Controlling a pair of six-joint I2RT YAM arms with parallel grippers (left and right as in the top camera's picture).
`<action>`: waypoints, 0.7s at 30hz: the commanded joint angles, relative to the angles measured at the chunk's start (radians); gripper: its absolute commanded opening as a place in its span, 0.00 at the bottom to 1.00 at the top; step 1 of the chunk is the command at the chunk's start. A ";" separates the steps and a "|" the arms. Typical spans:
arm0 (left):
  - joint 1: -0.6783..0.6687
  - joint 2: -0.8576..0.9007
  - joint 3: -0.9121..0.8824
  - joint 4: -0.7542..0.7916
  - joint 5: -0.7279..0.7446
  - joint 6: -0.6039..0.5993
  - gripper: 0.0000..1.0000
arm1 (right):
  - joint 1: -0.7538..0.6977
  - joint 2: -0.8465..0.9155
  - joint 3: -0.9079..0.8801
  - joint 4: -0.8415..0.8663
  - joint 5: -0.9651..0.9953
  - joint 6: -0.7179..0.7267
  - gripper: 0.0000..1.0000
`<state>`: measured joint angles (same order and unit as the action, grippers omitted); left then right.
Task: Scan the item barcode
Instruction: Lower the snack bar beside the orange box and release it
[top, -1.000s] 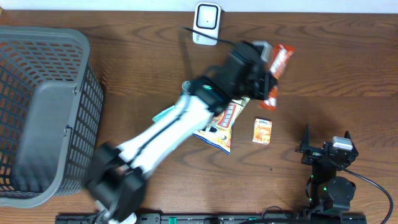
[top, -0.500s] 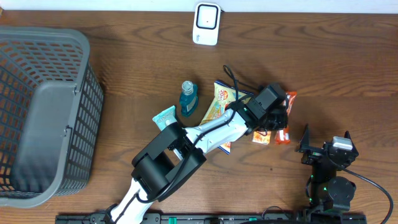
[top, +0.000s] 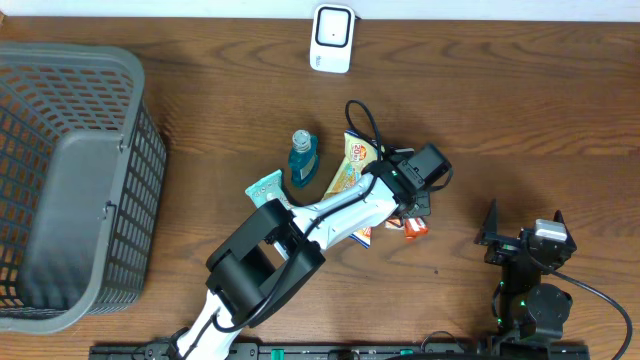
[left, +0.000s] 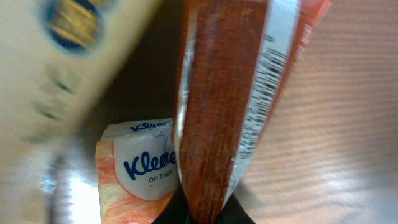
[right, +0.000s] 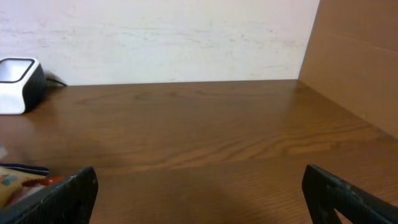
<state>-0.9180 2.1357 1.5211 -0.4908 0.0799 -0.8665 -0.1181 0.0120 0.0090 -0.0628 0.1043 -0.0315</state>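
The left arm reaches slantwise from the near edge of the table to its middle, its white link lying over the pile of goods. The left gripper (top: 420, 198) points down and is closed tight on the orange-red foil snack packet (left: 230, 106). In the left wrist view the packet stretches away from the dark jaws, and the white strip with the printed barcode (left: 264, 93) faces to the side. Just beside it lies a small orange and white Kleenex tissue pack (left: 140, 168).

From overhead only one end of the packet shows, under the gripper. It is well apart from the white box-shaped barcode scanner (top: 332, 38) at the far edge.

The right arm is folded at the near right corner. The right gripper (top: 525, 235) has its fingers spread wide and holds nothing.

The brown wooden table (top: 540, 110) also carries a grey plastic mesh basket (top: 70, 180) on the left, a small blue bottle (top: 303, 158) and yellow and white snack bags (top: 352, 165). Behind the table stands a pale wall (right: 155, 37), with a brown board (right: 360, 62) on the right.
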 joint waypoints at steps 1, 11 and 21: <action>0.028 0.023 -0.014 -0.029 -0.169 0.101 0.07 | -0.006 -0.005 -0.004 -0.001 0.001 -0.007 0.99; 0.022 -0.079 0.032 -0.024 -0.084 0.239 0.07 | -0.006 -0.005 -0.004 -0.001 0.002 -0.007 0.99; 0.009 -0.152 0.031 0.059 -0.076 0.245 0.07 | -0.006 -0.005 -0.004 -0.001 0.001 -0.007 0.99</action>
<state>-0.9016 1.9598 1.5414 -0.4358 0.0151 -0.6453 -0.1181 0.0120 0.0090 -0.0628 0.1043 -0.0315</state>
